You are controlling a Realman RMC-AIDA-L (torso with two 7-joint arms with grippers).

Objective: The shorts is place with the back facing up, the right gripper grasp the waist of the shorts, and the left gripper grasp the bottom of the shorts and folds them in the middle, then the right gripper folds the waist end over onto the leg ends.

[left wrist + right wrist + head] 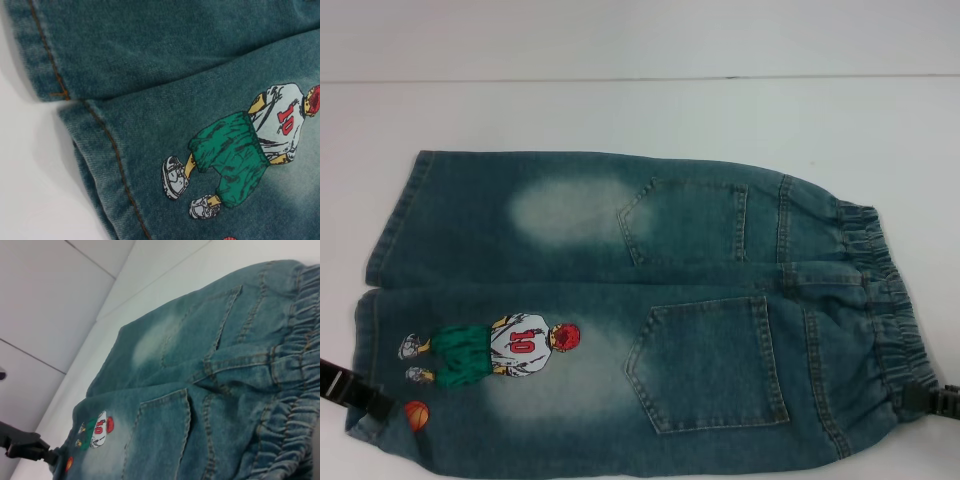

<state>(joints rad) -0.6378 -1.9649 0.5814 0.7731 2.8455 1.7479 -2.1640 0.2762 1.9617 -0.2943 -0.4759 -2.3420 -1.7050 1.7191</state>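
Note:
Blue denim shorts (620,300) lie flat on the white table, back pockets up, with the elastic waist (880,290) to the right and the leg hems (382,250) to the left. The near leg carries a printed basketball player (500,352). My left gripper (370,400) sits at the near leg's hem corner, touching the cloth; the right wrist view shows it too (47,456). My right gripper (925,398) is at the near end of the waist. The left wrist view looks close onto the hems (110,150) and the print (245,150). The right wrist view shows the waist (295,390) and pockets.
Bare white table (620,110) surrounds the shorts on the far side and at both ends. A seam runs across the top of the head view, with more white tabletop (40,300) behind.

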